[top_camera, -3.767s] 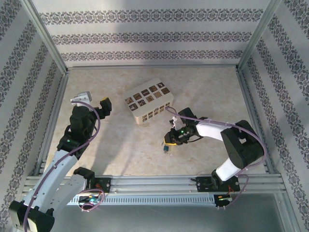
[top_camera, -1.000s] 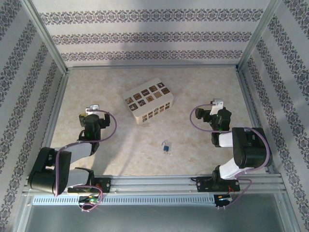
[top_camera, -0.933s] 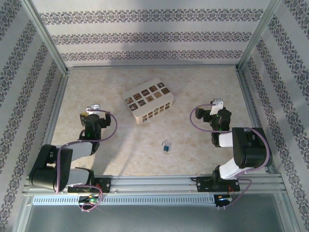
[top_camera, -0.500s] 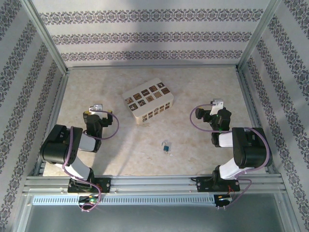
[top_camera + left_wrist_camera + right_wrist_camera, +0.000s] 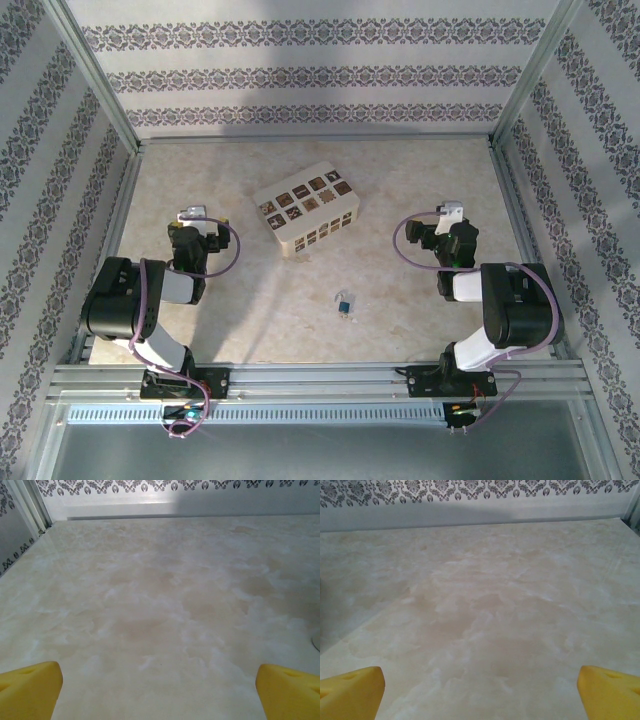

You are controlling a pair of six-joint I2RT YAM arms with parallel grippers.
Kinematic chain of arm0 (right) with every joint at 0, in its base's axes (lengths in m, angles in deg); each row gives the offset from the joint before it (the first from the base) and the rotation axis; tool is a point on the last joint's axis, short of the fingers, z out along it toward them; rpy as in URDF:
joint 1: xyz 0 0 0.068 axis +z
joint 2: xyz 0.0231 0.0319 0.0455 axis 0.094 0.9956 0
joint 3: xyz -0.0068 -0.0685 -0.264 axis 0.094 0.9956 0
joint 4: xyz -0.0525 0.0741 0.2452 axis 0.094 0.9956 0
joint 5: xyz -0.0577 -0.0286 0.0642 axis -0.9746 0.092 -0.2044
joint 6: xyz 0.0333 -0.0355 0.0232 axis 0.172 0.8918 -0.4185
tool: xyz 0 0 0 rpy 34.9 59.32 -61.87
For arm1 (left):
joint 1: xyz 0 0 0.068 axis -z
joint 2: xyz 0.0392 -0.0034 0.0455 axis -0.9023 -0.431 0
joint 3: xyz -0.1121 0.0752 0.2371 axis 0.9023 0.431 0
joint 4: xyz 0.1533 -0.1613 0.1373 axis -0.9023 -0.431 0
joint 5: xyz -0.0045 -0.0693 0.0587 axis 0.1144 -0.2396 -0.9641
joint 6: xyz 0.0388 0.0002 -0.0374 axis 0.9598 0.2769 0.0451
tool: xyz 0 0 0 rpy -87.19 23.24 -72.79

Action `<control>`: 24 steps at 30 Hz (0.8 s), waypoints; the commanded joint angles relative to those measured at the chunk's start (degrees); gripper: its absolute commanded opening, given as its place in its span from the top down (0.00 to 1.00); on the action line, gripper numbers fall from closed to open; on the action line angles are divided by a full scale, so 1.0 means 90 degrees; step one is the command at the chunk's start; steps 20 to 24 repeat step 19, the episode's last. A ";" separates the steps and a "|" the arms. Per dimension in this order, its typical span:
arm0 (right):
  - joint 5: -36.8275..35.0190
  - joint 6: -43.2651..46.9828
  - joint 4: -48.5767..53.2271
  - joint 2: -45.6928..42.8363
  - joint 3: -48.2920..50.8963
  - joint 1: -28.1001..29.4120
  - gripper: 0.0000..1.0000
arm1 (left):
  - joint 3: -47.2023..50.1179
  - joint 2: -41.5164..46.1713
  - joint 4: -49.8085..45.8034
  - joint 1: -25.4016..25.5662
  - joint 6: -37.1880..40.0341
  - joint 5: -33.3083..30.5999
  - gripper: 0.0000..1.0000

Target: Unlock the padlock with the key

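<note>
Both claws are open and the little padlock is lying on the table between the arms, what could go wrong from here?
1. The padlock is small and loose on the smooth table; the left claw or right claw could shove it instead of gripping it.
2. In the top view it is too small to tell where the key sits, so an approach may be misaimed.
3. The patterned box stands beyond it; a reaching arm might bump it.
</note>
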 commanded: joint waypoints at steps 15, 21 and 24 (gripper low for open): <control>-0.0222 0.0100 0.0086 -0.0080 -0.0157 0.0177 0.02 | -0.0018 0.0068 -0.0062 -0.0062 -0.0097 0.0098 0.01; -0.0227 0.0094 0.0077 -0.0082 -0.0147 0.0178 0.02 | -0.0018 0.0067 -0.0065 -0.0062 -0.0101 0.0095 0.01; -0.0227 0.0094 0.0077 -0.0082 -0.0147 0.0178 0.02 | -0.0018 0.0067 -0.0065 -0.0062 -0.0101 0.0095 0.01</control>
